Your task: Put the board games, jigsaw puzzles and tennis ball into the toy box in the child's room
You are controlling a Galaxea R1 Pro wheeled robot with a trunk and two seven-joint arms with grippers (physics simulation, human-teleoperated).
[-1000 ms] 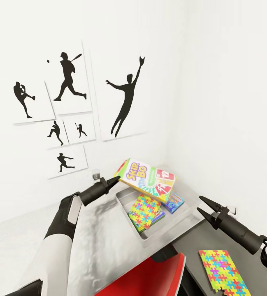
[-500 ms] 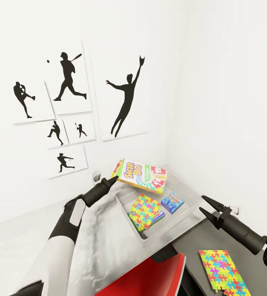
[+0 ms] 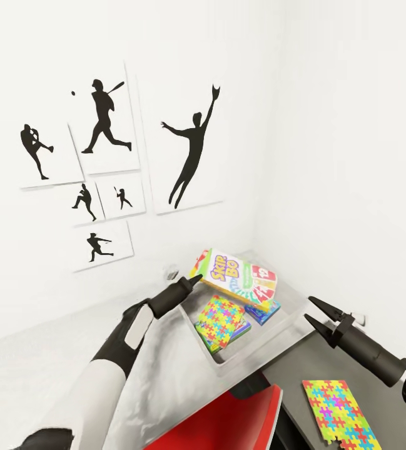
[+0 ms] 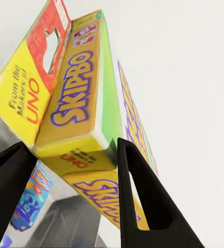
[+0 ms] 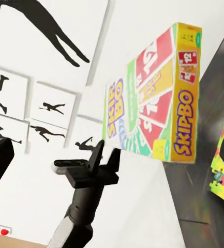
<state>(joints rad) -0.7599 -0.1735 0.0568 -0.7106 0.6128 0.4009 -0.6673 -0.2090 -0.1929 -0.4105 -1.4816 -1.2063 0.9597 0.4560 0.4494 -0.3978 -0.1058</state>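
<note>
Skip-Bo box (image 4: 86, 98): "SKIP-BO" on edge; flap "From the Makers of UNO".

We count two jigsaw puzzles (image 3: 222, 320) (image 3: 340, 412), three board games (image 3: 237, 277) (image 3: 264, 310) and one toy box (image 3: 288, 320). We also see six silhouette pictures (image 3: 187, 147) and two grippers (image 3: 194, 281) (image 3: 316, 314).

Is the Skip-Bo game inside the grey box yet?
Not yet. The Skip-Bo game is held tilted in the air over the toy box, pinched at one corner by the left gripper.
</note>
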